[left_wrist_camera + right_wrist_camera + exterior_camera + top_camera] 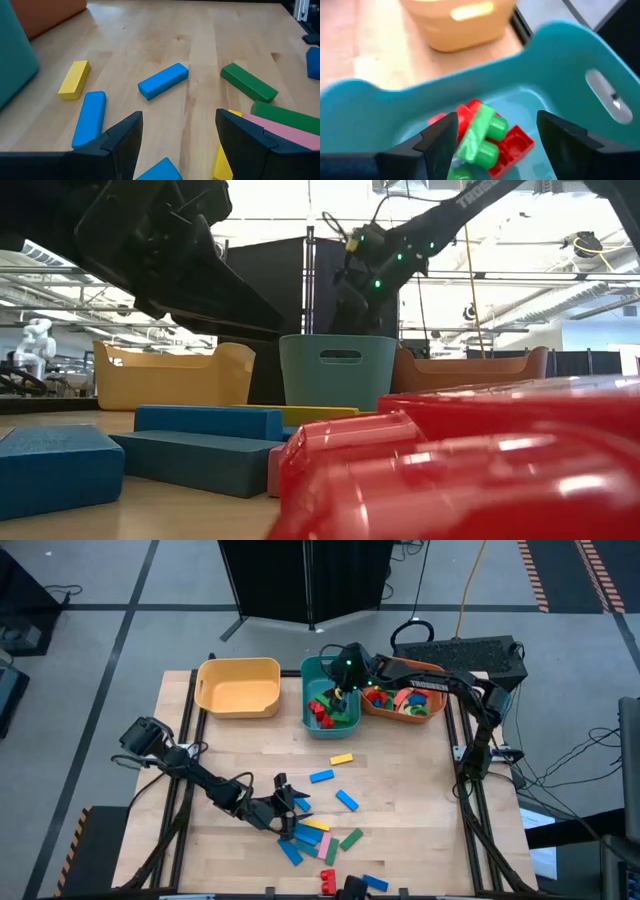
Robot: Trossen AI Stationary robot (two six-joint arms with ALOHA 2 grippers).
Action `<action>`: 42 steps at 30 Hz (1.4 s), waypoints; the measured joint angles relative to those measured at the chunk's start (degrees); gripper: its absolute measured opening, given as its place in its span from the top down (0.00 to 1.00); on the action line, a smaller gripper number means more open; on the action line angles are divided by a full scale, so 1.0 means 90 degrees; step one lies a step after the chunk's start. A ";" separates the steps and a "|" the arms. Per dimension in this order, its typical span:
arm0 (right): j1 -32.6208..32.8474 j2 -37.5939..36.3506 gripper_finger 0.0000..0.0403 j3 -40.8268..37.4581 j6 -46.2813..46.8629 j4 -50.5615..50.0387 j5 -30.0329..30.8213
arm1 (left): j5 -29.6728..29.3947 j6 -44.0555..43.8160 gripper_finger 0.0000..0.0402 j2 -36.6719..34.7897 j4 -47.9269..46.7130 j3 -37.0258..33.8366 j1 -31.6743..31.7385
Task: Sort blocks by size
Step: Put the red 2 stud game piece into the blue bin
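Blocks (345,800) scattered; right gripper (495,135) spread above teal bin (312,675).

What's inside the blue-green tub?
Inside the teal plastic bin lie red studded blocks and a green studded block. The right hand hangs over it, open, hiding part of the floor, so more pieces may lie unseen.

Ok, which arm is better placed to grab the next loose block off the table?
Left. The left gripper hangs open right over the loose blocks near the table's front, a blue block just ahead of it. The right gripper is over the teal bin, far from them.
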 joint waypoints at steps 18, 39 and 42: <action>0.2208 -0.1323 0.36 0.0000 -0.0115 -0.1673 -0.0014 | 0.0752 -0.0206 0.40 0.0000 0.0314 0.0000 -0.0399; 0.5032 -0.1326 0.36 -0.1246 0.0315 -0.0249 -0.0034 | 0.0644 -0.0159 0.40 0.0466 0.0338 0.0557 -0.0942; 0.5242 -0.1326 0.36 -0.1386 0.0267 -0.0136 -0.0036 | 0.0636 0.0021 0.40 0.0759 0.0329 0.0744 -0.0896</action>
